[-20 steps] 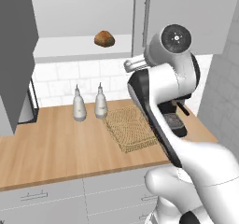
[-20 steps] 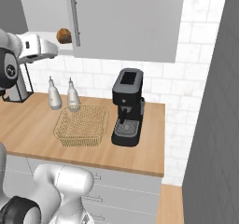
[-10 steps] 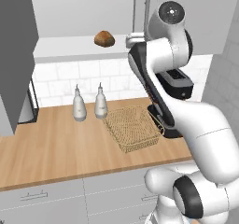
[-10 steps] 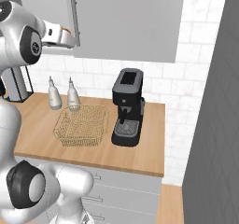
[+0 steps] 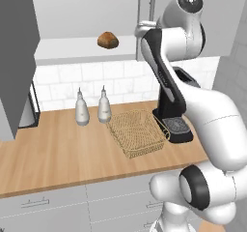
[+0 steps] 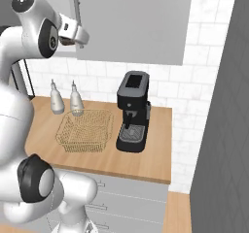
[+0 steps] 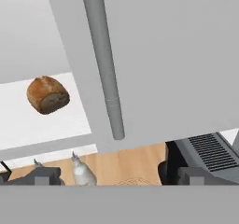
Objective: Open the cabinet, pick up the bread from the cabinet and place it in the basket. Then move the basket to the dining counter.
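The cabinet [image 5: 72,13] has its left door [image 5: 17,57] swung open and its right door [image 5: 193,13] closed. The bread [image 5: 107,40], a small brown loaf, lies on the pale shelf. My gripper [image 5: 139,31] hovers at shelf height by the closed door's edge, right of the loaf and clear of it. In the hand view the bread [image 7: 47,94] sits left of the silver bar handle [image 7: 102,59], and my gripper [image 7: 119,176] is open with nothing between its fingertips [image 7: 44,175]. The tan wicker basket [image 5: 137,132] rests on the wood counter below. The dining counter is out of view.
Two pale bottles [image 5: 82,112] [image 5: 103,110] stand just left of the basket. A black coffee machine [image 5: 176,120] is at its right, against the white tiles. Grey drawers [image 5: 58,207] run under the counter. A tall grey wall [image 6: 219,130] bounds the right side.
The arm has lifted my hand from mid-height up to the cabinet shelf level beside the closed door. Bread, basket and bottles have stayed put; the gripper has stayed open.
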